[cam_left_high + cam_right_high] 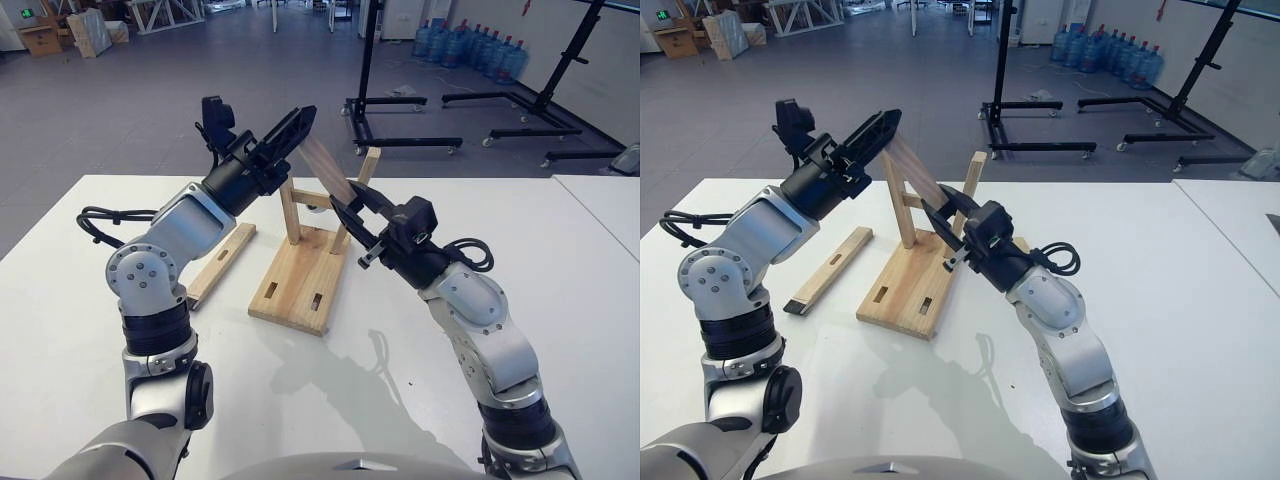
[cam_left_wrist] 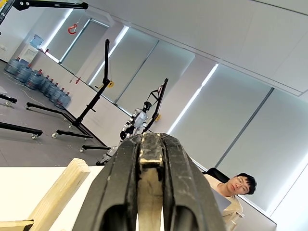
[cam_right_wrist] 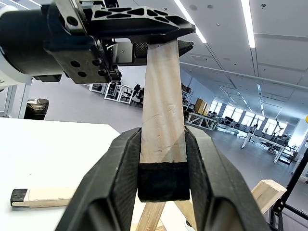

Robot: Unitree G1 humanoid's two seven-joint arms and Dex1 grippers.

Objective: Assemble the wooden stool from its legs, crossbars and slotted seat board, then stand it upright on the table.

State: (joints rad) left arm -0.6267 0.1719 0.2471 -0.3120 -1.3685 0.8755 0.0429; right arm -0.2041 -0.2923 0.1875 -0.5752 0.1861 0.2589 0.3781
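Observation:
The slotted seat board (image 1: 293, 283) lies flat on the white table (image 1: 560, 300). Two wooden legs (image 1: 290, 215) (image 1: 367, 167) stand in it, with a short crossbar (image 1: 305, 197) between them. A third leg (image 1: 325, 165) hangs slanted above the board, held at both ends. My left gripper (image 1: 300, 122) is shut on its upper end, and the wood shows between the fingers (image 2: 120, 192). My right gripper (image 1: 348, 200) is shut on its lower, black-capped end (image 3: 162, 183). Another loose leg (image 1: 220, 262), slotted and black-tipped, lies on the table left of the board.
A black cable (image 1: 95, 222) loops in the air from my left arm. Behind the table's far edge stand black wheeled metal frames (image 1: 400, 110) and water bottles (image 1: 470, 45) on the floor. A second table (image 1: 610, 200) adjoins on the right.

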